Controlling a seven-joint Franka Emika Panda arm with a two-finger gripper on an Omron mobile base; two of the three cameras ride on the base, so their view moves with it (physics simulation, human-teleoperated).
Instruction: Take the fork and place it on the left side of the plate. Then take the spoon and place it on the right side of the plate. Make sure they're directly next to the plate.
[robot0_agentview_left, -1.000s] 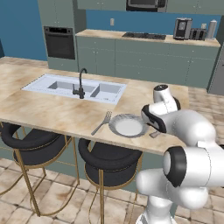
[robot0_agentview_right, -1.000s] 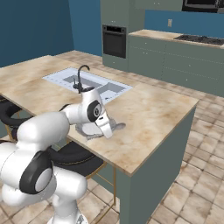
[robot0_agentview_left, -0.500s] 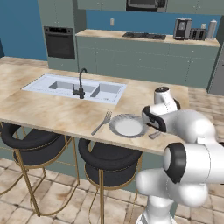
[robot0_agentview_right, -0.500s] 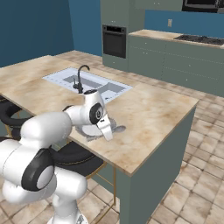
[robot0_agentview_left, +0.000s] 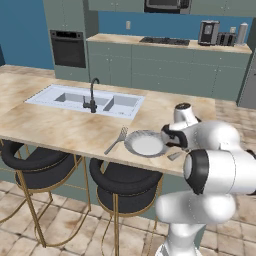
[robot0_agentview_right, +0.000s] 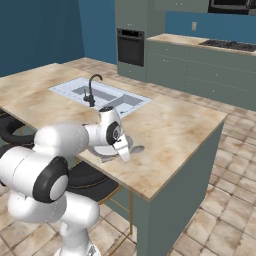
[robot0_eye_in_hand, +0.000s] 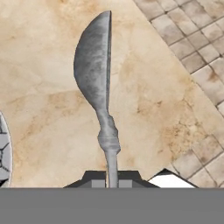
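Two pieces of cutlery matter here, and going left to right across the tabletop (robot0_agentview_left: 65, 130) in the left base view, the fork (robot0_agentview_left: 116, 140) comes first: it lies flat just beside the left rim of the plate (robot0_agentview_left: 146, 144), tines pointing away toward the sink (robot0_agentview_left: 87, 99), so that half of the job looks done. Right of the plate the hand (robot0_agentview_right: 123, 148) hangs low over the tabletop, tilted down, with the spoon (robot0_eye_in_hand: 97, 83) pinched by the handle. The hand view shows the handle running straight up from between the closed fingers (robot0_eye_in_hand: 94, 177), the bowl turned on edge and pointing away from the hand, and a sliver of the plate's rim at the far left, so the spoon sits near the plate's right side but I cannot tell whether it touches the stone yet. The step in hand is setting the spoon down; done well, I judge it wants the spoon lowered until the bowl and handle rest on the tabletop, nudged in toward the rim so it ends directly next to the plate without riding onto it, lined up roughly parallel with the fork, and only then let go, with the hand lifting straight off so the handle is not dragged askew.
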